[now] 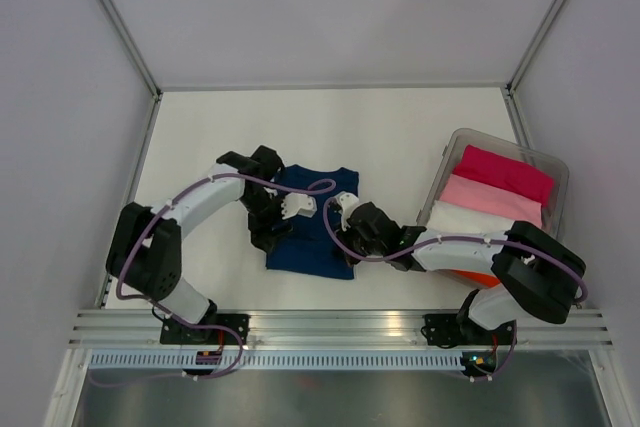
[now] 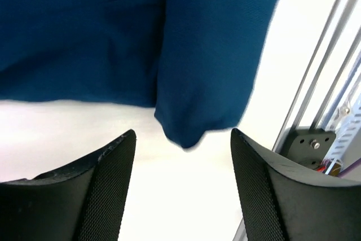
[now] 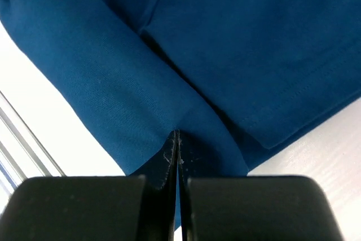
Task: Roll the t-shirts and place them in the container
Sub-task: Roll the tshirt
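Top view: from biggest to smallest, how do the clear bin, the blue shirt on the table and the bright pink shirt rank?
1. clear bin, clearly the largest.
2. navy t-shirt, lying on the table; smaller than the bin even allowing for its covered part.
3. magenta t-shirt, folded inside the bin, the smallest.

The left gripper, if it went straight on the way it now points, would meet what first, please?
Most likely the navy t-shirt: its folded corner lies right ahead of the open left gripper, over the white table. Depth is unclear, so I cannot say how near it is.
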`<control>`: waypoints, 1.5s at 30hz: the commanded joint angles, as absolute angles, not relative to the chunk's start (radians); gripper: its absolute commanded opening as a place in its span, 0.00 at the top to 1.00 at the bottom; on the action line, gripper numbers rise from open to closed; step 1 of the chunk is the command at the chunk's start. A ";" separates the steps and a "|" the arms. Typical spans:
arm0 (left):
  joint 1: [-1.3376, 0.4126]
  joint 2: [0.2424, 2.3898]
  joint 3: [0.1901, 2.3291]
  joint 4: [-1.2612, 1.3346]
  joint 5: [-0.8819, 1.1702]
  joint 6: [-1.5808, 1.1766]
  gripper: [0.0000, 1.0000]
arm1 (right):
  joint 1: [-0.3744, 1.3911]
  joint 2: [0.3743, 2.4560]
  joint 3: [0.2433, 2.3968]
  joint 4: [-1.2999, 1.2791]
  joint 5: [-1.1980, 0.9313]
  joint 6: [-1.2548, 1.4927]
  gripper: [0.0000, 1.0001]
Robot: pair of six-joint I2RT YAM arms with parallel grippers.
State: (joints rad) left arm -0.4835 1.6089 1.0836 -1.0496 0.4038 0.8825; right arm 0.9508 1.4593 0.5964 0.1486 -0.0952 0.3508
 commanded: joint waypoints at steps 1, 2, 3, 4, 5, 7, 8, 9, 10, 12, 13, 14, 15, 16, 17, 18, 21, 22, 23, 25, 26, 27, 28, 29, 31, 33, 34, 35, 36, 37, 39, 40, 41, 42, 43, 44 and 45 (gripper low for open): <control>-0.474 1.484 1.147 -1.160 0.463 1.033 0.26 | 0.936 1.465 0.621 0.149 -0.064 0.414 1.00; -0.463 1.470 1.155 -1.208 0.475 1.064 0.26 | 0.934 1.470 0.627 0.144 -0.066 0.414 1.00; -0.459 1.457 1.158 -1.227 0.479 1.087 0.26 | 0.934 1.474 0.632 0.140 -0.064 0.416 1.00; -0.451 1.447 1.160 -1.245 0.483 1.127 0.26 | 0.933 1.479 0.637 0.135 -0.064 0.416 1.00; -0.442 1.425 1.160 -1.255 0.492 1.141 0.26 | 0.934 1.488 0.643 0.137 -0.064 0.417 1.00; -0.442 1.402 1.157 -1.253 0.502 1.154 0.26 | 0.934 1.494 0.647 0.133 -0.066 0.419 1.00; -0.442 1.369 1.152 -1.246 0.523 1.154 0.26 | 0.934 1.496 0.652 0.135 -0.066 0.419 1.00; -0.448 1.349 1.143 -1.221 0.529 1.144 0.26 | 0.933 1.496 0.653 0.135 -0.066 0.422 1.00; -0.457 1.321 1.129 -1.141 0.531 1.078 0.26 | 0.933 1.496 0.655 0.133 -0.066 0.423 1.00; -0.492 1.237 1.060 -1.034 0.497 0.999 0.26 | 0.933 1.494 0.658 0.129 -0.066 0.428 1.00; -0.506 1.208 1.036 -0.970 0.488 0.979 0.26 | 0.933 1.494 0.660 0.129 -0.072 0.431 1.00; -0.537 1.178 1.007 -0.935 0.465 0.973 0.26 | 0.928 1.494 0.658 0.129 -0.074 0.443 1.00; -0.555 1.111 0.938 -0.907 0.453 0.970 0.26 | 0.925 1.496 0.657 0.135 -0.080 0.449 1.00; -0.578 1.079 0.899 -0.843 0.404 0.982 0.26 | 0.919 1.499 0.652 0.138 -0.096 0.452 1.00; -0.641 1.045 0.856 -0.809 0.369 0.983 0.25 | 0.910 1.500 0.649 0.141 -0.106 0.459 1.00; -0.673 0.999 0.774 -0.770 0.329 0.980 0.25 | 0.905 1.502 0.647 0.153 -0.115 0.466 1.00; -0.747 0.960 0.666 -0.683 0.258 0.965 0.22 | 0.891 1.506 0.643 0.160 -0.127 0.477 1.00; -0.753 0.957 0.649 -0.669 0.244 0.953 0.21 | 0.891 1.508 0.638 0.161 -0.129 0.476 1.00; -0.761 0.962 0.629 -0.635 0.241 0.947 0.20 | 0.890 1.509 0.637 0.164 -0.132 0.476 1.00; -0.772 0.989 0.632 -0.626 0.242 0.933 0.20 | 0.888 1.516 0.631 0.167 -0.138 0.468 1.00; -0.775 1.003 0.637 -0.617 0.241 0.934 0.20 | 0.888 1.516 0.629 0.167 -0.138 0.468 1.00; -0.778 1.014 0.635 -0.606 0.233 0.934 0.21 | 0.888 1.517 0.629 0.169 -0.138 0.468 1.00; -0.778 1.035 0.629 -0.592 0.216 0.937 0.21 | 0.890 1.519 0.630 0.169 -0.138 0.466 1.00; -0.779 1.046 0.614 -0.581 0.206 0.940 0.21 | 0.885 1.520 0.630 0.169 -0.138 0.468 1.00; -0.778 1.089 0.604 -0.557 0.186 0.951 0.21 | 0.885 1.520 0.634 0.172 -0.141 0.465 1.00; -0.776 1.121 0.603 -0.554 0.192 0.953 0.22 | 0.885 1.516 0.635 0.176 -0.146 0.457 1.00; -0.778 1.135 0.603 -0.555 0.193 0.950 0.22 | 0.885 1.511 0.635 0.175 -0.146 0.456 1.00; -0.778 1.162 0.601 -0.555 0.192 0.940 0.23 | 0.885 1.506 0.635 0.173 -0.146 0.453 1.00; -0.778 1.172 0.600 -0.557 0.189 0.939 0.24 | 0.884 1.494 0.635 0.172 -0.149 0.451 1.00; -0.778 1.180 0.598 -0.558 0.186 0.934 0.25 | 0.881 1.487 0.632 0.170 -0.152 0.448 0.99; -0.778 1.200 0.594 -0.558 0.189 0.933 0.26 | 0.877 1.459 0.620 0.182 -0.166 0.439 0.97; -0.778 1.207 0.588 -0.558 0.190 0.939 0.26 | 0.877 1.448 0.614 0.199 -0.172 0.427 0.96; -0.776 1.212 0.586 -0.557 0.195 0.942 0.27 | 0.879 1.434 0.606 0.207 -0.178 0.419 0.94; -0.778 1.227 0.587 -0.555 0.195 0.942 0.27 | 0.877 1.399 0.600 0.213 -0.186 0.410 0.92; -0.778 1.233 0.595 -0.557 0.195 0.937 0.28 | 0.877 1.379 0.588 0.215 -0.189 0.396 0.84; -0.776 1.241 0.600 -0.557 0.193 0.931 0.28 | 0.877 1.358 0.586 0.203 -0.184 0.352 0.77; -0.776 1.253 0.603 -0.558 0.193 0.916 0.28 | 0.879 1.312 0.591 0.181 -0.172 0.318 0.70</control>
State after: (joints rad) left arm -0.7746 1.2259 0.5987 -0.5621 0.2001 0.9657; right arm 0.8806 1.4075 0.5945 0.1581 -0.1635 0.4080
